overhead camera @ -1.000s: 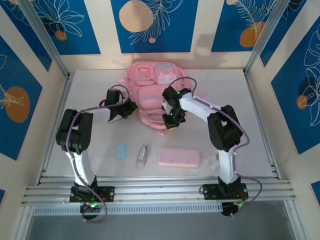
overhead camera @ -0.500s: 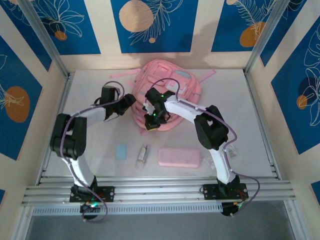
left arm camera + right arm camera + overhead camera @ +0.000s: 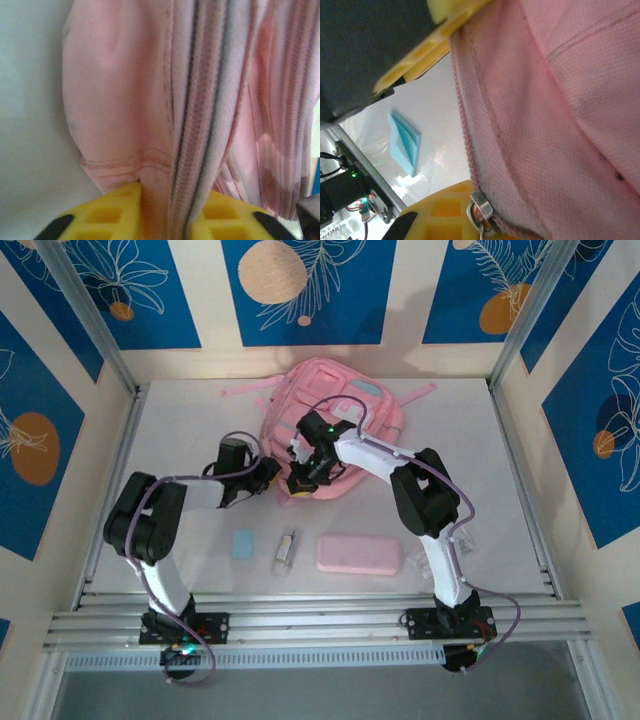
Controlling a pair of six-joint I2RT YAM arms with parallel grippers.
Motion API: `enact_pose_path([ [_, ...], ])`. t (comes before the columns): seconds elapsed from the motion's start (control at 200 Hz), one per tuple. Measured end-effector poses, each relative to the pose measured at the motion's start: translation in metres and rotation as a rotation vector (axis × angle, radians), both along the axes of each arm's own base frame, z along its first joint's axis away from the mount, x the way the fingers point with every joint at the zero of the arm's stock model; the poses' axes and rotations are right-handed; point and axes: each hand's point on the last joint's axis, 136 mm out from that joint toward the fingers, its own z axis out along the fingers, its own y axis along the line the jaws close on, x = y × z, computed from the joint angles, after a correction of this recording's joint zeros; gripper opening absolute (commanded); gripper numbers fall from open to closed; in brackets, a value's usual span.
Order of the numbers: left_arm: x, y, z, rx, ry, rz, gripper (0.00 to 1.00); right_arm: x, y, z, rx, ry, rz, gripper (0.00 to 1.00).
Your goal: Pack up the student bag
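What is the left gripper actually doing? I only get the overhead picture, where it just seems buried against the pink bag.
Observer: Its wrist camera shows the left gripper pinching a fold of the bag, with the zip running down between its yellow fingers.
Visitor: And the right one?
Observer: Its camera shows a small metal zip pull lying against the lower finger of the right gripper, at the bag's edge.

Pink student bag (image 3: 345, 415), lying flat at table's far centre, straps splayed outward

Pink student bag (image 3: 335, 430), perhaps grey-trimmed; yellow fingers (image 3: 107, 215)
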Motion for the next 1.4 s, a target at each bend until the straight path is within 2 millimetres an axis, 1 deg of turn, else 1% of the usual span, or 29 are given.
enact_pose_path([
  [0.11,0.002,-0.009,0.001,-0.026,-0.01,-0.012,0.0,-0.003,-0.013,-0.01,-0.034,0.0,0.013,0.0],
  [0.205,-0.001,-0.014,0.001,-0.03,-0.014,-0.037,0.0,-0.003,-0.03,-0.013,-0.062,-0.008,0.016,0.0],
  [0.365,-0.009,-0.021,0.004,-0.024,-0.018,-0.1,0.0,-0.008,-0.07,-0.016,-0.149,-0.028,-0.009,0.0],
  [0.475,-0.01,-0.019,0.008,-0.001,-0.028,-0.114,0.0,-0.008,-0.107,-0.02,-0.24,-0.034,-0.045,0.0],
  [0.615,-0.01,-0.012,0.008,0.031,-0.026,-0.119,0.0,0.01,-0.156,-0.025,-0.371,-0.062,-0.121,0.0],
  [0.725,-0.008,-0.005,0.011,0.061,-0.031,-0.118,0.0,0.024,-0.193,-0.028,-0.495,-0.113,-0.13,0.0],
  [0.85,-0.01,0.004,0.012,0.091,-0.028,-0.119,0.0,0.047,-0.225,-0.026,-0.598,-0.175,-0.115,0.0],
  [0.94,-0.012,0.005,0.012,0.105,-0.03,-0.13,0.0,0.065,-0.245,-0.027,-0.647,-0.213,-0.101,0.0],
  [1.06,-0.013,0.006,0.01,0.115,-0.027,-0.139,0.0,0.085,-0.265,-0.032,-0.68,-0.244,-0.084,0.0],
  [1.165,-0.013,0.006,0.01,0.123,-0.031,-0.148,0.0,0.1,-0.276,-0.033,-0.701,-0.272,-0.075,0.0],
  [1.251,-0.015,0.005,0.012,0.122,-0.031,-0.157,0.0,0.106,-0.279,-0.032,-0.709,-0.29,-0.072,0.0],
  [1.396,-0.017,0.006,0.016,0.129,-0.041,-0.164,0.0,0.114,-0.276,-0.03,-0.716,-0.331,-0.069,0.0],
])
